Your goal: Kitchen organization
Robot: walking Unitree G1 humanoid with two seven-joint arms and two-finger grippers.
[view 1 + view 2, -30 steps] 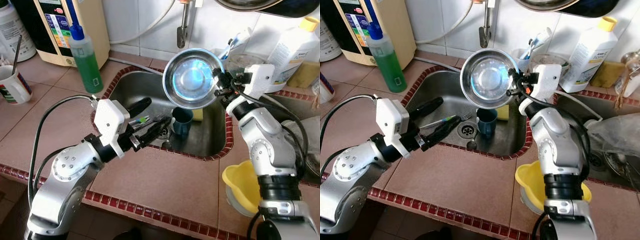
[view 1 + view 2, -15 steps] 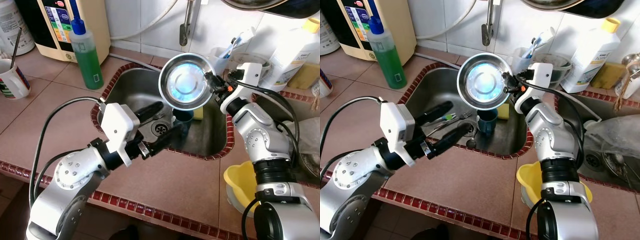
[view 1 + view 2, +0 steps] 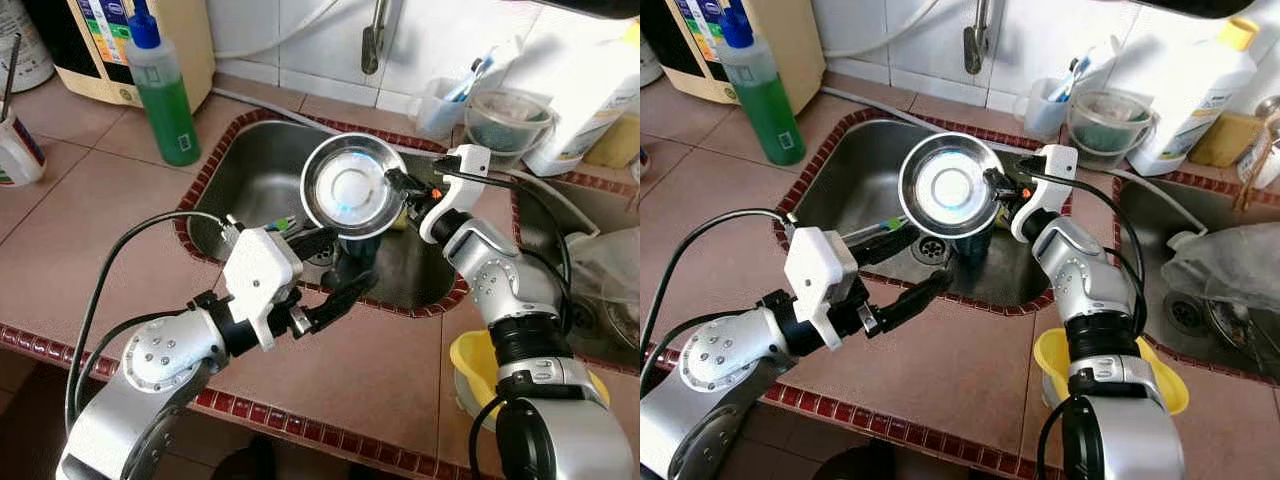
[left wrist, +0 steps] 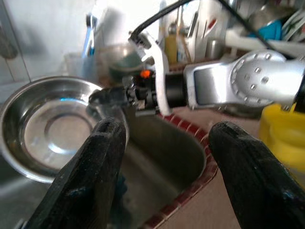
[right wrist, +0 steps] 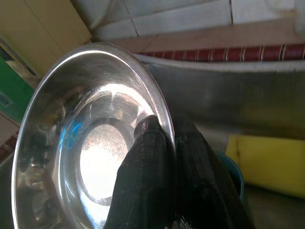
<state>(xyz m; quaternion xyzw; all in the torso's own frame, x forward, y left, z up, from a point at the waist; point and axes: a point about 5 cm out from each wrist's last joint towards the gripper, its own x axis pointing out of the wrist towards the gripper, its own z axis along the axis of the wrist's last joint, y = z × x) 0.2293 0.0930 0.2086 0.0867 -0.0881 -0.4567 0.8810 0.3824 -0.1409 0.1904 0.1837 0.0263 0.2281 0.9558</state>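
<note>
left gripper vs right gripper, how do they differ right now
The left gripper is open, its fingers spread wide and holding nothing; the right gripper is shut on the rim of the steel bowl. The left gripper sits higher over the near edge of the sink, while the right gripper is lower down above the basin, holding the bowl tilted toward the camera. Both have long black fingers and point in over the sink.

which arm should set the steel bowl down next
Right, most likely: the right end effector already pinches the steel bowl by its rim above the sink. The left end effector hangs open and empty.
</note>
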